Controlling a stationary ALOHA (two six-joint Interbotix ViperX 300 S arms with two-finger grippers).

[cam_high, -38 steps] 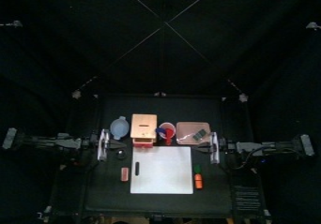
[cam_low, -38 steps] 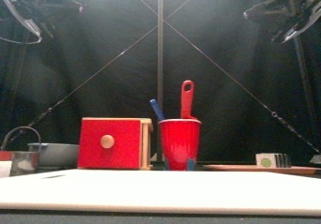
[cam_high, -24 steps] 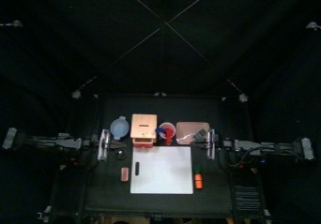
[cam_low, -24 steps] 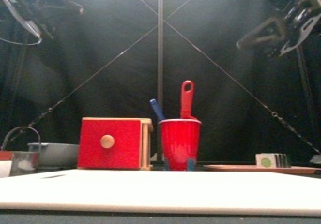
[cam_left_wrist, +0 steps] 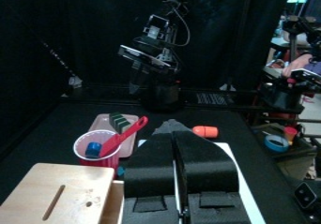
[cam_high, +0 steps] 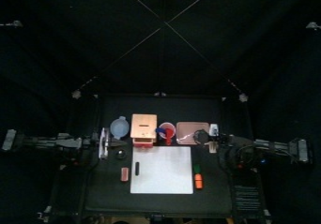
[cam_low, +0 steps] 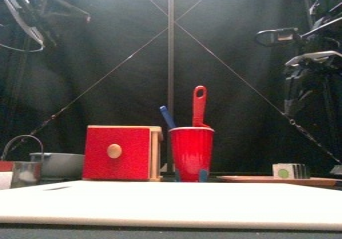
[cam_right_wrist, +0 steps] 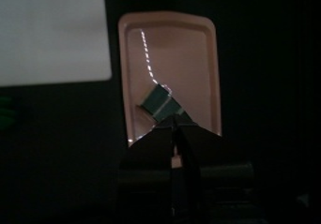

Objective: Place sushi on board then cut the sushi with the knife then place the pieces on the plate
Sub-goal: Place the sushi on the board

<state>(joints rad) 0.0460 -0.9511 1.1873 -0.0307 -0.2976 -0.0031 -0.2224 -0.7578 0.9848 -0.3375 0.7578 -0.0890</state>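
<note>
The sushi roll (cam_right_wrist: 160, 103), dark green with a pale face, lies on the pink tray (cam_right_wrist: 170, 50) at the back right of the table, and also shows as the sushi roll (cam_low: 285, 170) low on the right in the front view. My right gripper (cam_right_wrist: 175, 126) hangs above the tray's near end with its jaws shut and empty, in the top view as the right gripper (cam_high: 212, 133). The white board (cam_high: 163, 170) lies bare in front. A red cup (cam_low: 191, 151) holds a red knife (cam_low: 199, 105) and a blue knife (cam_low: 167, 116). My left gripper (cam_left_wrist: 179, 141) rests shut at the table's left.
A wooden box with a red drawer front (cam_low: 123, 153) stands left of the cup, and a blue-grey bowl (cam_high: 119, 127) left of that. A small pink toy and an orange one (cam_high: 124, 173) (cam_high: 198, 181) lie beside the board's left and right edges.
My right arm has swung in from the table's right side toward the pink tray and come lower. The left arm and the objects have not moved.
</note>
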